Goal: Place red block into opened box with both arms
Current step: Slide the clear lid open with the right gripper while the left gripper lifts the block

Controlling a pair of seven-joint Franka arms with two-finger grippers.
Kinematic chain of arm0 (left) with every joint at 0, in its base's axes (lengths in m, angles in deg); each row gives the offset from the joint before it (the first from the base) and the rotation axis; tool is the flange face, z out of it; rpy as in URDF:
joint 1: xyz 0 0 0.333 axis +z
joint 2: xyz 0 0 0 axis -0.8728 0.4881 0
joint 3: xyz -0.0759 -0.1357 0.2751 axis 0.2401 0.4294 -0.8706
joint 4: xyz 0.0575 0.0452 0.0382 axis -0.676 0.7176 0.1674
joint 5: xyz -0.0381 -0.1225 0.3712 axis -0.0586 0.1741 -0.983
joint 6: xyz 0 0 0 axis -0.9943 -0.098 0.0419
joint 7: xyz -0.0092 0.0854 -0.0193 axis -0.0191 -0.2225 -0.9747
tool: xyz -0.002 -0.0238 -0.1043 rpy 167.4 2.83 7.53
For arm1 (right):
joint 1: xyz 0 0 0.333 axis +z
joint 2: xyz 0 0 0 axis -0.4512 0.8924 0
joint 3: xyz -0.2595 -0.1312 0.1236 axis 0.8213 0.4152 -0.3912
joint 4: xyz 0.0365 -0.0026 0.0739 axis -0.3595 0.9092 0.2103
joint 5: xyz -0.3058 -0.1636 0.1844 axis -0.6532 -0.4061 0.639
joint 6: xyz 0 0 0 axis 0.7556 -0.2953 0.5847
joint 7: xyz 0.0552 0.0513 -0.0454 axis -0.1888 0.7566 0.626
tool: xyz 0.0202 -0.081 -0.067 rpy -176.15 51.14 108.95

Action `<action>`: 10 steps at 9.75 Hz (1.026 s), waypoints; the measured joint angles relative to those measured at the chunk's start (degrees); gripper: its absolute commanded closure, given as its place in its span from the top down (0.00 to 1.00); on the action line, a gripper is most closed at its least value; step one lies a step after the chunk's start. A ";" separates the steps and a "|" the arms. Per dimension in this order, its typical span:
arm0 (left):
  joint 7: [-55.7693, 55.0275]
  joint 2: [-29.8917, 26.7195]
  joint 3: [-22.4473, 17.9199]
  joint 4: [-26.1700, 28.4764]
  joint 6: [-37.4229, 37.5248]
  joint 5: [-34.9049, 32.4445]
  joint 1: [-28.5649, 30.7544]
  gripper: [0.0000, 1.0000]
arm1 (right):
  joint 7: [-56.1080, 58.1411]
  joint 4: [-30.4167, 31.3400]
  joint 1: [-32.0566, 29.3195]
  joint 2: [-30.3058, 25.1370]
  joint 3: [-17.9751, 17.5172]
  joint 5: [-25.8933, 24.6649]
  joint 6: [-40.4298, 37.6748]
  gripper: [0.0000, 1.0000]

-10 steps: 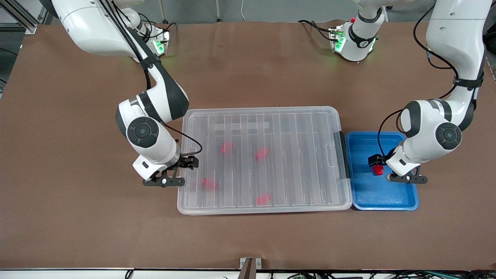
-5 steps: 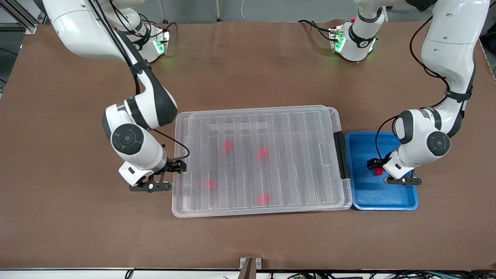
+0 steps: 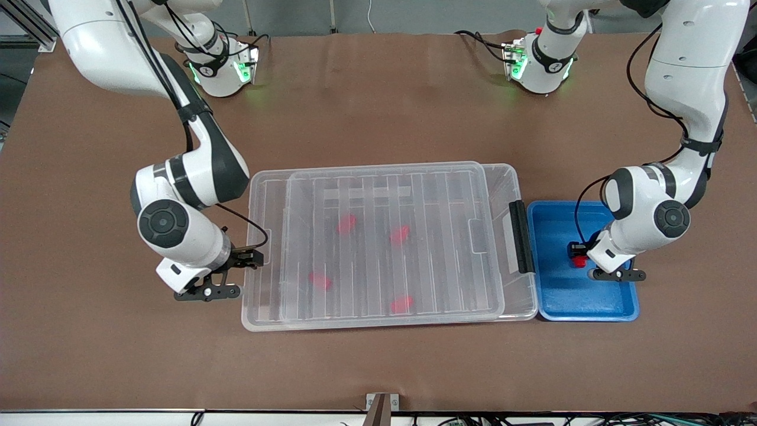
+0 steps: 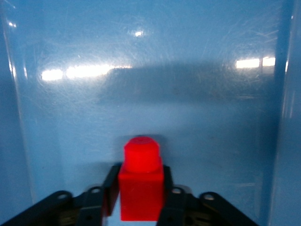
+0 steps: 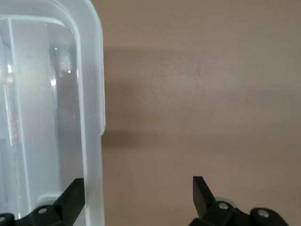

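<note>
A red block (image 3: pixel 578 258) (image 4: pixel 140 188) lies on the floor of the blue tray (image 3: pixel 591 307), stub sideways, with my left gripper (image 3: pixel 576 254) (image 4: pixel 140 181) shut on its body. The clear box (image 3: pixel 520 177) lies mid-table. Its ribbed lid (image 3: pixel 266 177) is slid partway off toward the right arm's end. My right gripper (image 3: pixel 236 266) (image 5: pixel 138 188) is open and straddles the lid's rim (image 5: pixel 91 141): one finger is over the lid's plastic, the other is over bare table. Several red blocks (image 3: pixel 346 222) show through the lid.
A black latch (image 3: pixel 519 236) sits on the box's short end beside the blue tray. Brown table (image 3: pixel 378 367) spreads on all sides of the box and tray. Both arm bases (image 3: pixel 541 65) stand at the table's edge farthest from the front camera.
The right gripper has moved toward the right arm's end, dragging the lid with it off the box. The left gripper has shut on the red block in the tray.
</note>
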 measured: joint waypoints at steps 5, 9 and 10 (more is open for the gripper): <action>0.04 -5.30 0.04 -0.29 1.52 0.00 -0.01 0.00 | 9.95 -0.60 -5.30 -0.77 0.16 -0.22 -3.20 1.00; -0.39 -17.66 0.77 -4.35 10.58 0.00 -0.15 0.00 | 14.60 -0.67 -8.09 -0.97 0.17 -0.23 -4.32 1.00; -1.84 -20.18 1.87 -4.60 13.13 0.00 -0.18 0.00 | 15.23 -0.89 -8.45 -1.03 0.18 -0.23 -4.32 1.00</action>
